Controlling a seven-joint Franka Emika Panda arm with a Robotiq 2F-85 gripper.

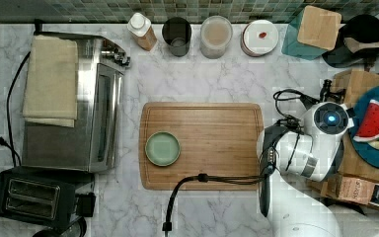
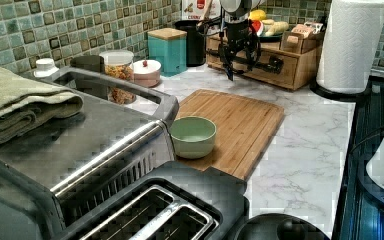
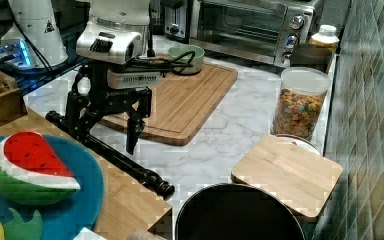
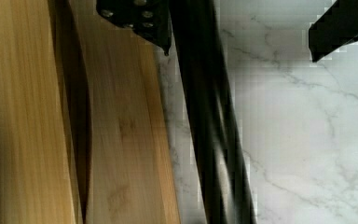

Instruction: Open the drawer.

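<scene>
The wide, shallow light-bamboo drawer (image 3: 130,200) sat in the wooden box unit (image 2: 275,62) on the white marble worktop (image 3: 215,130), under a blue plate carrying a toy watermelon slice (image 3: 30,167). Its long black metal bar handle (image 3: 115,155) ran level along the drawer front, parallel to the worktop edge of the unit.

The black fingers (image 3: 107,125) hung pointing down, spread wide and holding nothing. In the wrist view the bar (image 4: 209,121) passed between the two fingertips (image 4: 137,18), one on the drawer-front side and the other over the marble. The bar's long axis lay across the closing direction, so the straddle looked correct.

Judgement: the handle was bracketed but not gripped. Closing on the bar, then pulling straight out from the unit toward the rounded bamboo cutting board (image 3: 180,100), seemed the step required.
</scene>
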